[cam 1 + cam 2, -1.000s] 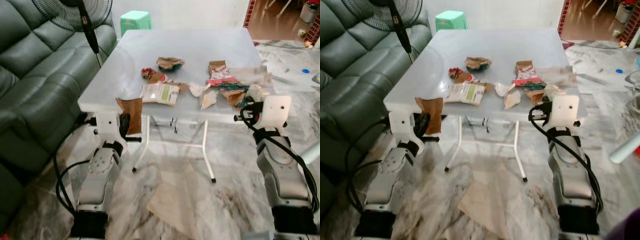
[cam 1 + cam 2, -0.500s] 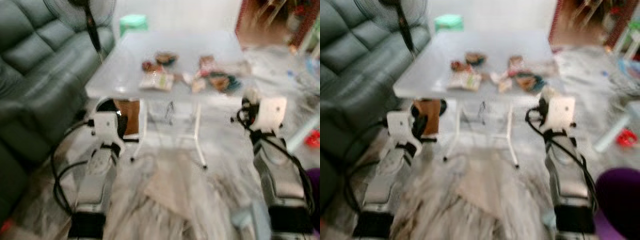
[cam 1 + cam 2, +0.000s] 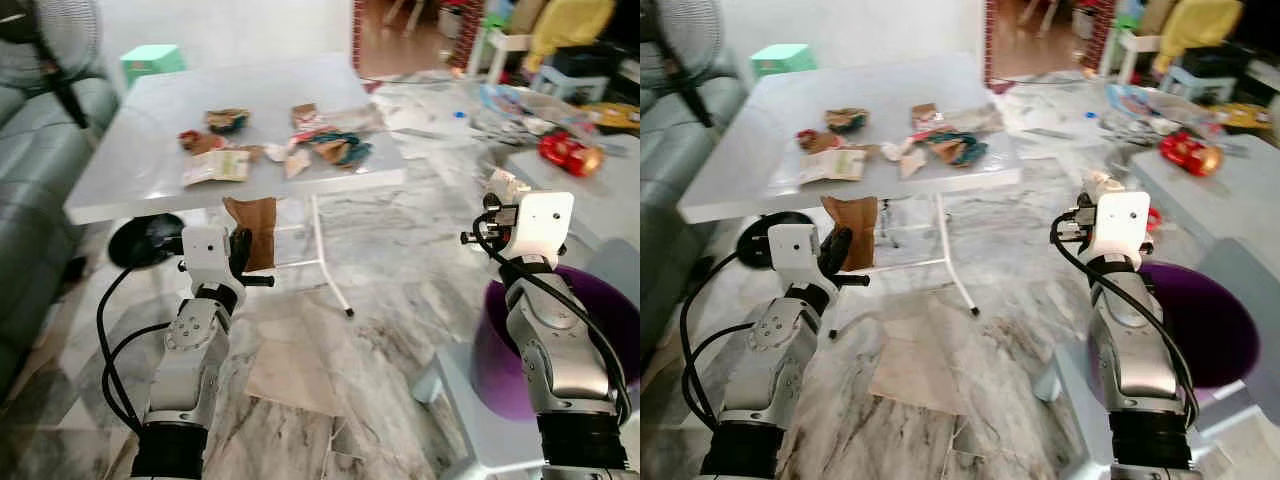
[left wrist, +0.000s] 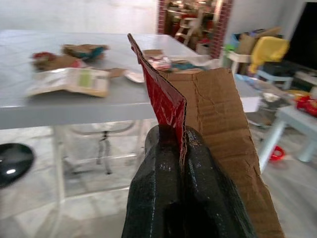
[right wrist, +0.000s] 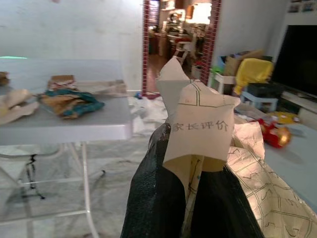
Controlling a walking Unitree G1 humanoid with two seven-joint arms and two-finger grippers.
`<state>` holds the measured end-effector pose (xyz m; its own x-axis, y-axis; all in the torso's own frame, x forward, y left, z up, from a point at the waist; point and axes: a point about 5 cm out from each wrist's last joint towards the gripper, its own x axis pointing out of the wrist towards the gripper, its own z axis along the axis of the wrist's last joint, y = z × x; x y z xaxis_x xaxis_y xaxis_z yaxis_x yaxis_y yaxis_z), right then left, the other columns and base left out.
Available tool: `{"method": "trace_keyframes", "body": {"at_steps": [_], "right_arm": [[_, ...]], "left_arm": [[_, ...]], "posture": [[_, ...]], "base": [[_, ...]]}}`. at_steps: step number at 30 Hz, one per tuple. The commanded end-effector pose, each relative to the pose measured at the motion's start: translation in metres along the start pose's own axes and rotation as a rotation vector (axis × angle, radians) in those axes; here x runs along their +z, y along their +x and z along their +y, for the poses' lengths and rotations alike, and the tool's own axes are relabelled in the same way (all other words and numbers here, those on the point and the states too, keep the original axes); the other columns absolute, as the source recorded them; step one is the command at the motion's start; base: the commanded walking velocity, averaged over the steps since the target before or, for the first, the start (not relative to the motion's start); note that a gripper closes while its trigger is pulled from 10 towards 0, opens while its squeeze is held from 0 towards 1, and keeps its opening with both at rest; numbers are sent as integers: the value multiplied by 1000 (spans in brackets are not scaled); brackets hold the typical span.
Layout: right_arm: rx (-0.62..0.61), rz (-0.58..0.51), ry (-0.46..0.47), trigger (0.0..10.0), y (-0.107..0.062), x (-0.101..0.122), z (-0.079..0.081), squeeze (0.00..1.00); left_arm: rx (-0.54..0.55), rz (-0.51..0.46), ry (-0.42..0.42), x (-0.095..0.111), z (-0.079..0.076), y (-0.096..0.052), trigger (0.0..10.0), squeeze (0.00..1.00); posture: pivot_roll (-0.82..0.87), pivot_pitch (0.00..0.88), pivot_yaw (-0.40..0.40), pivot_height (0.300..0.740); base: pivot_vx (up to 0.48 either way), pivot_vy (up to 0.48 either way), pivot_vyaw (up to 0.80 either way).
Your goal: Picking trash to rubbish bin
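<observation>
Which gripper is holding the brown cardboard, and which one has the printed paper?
The left gripper is shut on the brown cardboard, red on one face. The right gripper pinches the crumpled white paper with printed characters.

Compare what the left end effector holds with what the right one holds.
The left end effector is shut on a flat brown cardboard piece with a glossy red face. The right end effector is shut on crumpled white paper printed with characters and lines. The cardboard is stiff and dark; the paper is creased and pale. Both are clamped trash.
</observation>
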<state>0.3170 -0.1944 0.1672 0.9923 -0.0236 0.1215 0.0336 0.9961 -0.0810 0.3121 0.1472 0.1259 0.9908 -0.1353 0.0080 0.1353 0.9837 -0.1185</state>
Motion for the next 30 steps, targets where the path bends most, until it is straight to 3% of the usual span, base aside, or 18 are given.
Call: {"method": "trace_keyframes", "body": {"at_steps": [1,17,30], "right_arm": [[12,-1,-1,10000,1,2,2,0],[10,-5,0,10000,1,3,2,0],[13,-9,2,10000,0,4,3,0]], "left_arm": [[9,-24,8,6,4,2,10000,0],[32,-31,6,9,11,5,10000,0],[35,-21,14,9,14,8,10000,0]], "posture": [[-89,19,31,740],[-95,24,33,740],[-97,24,38,740]], "base": [[0,0,-800],[0,0,-800],[299,0,-800]]}}
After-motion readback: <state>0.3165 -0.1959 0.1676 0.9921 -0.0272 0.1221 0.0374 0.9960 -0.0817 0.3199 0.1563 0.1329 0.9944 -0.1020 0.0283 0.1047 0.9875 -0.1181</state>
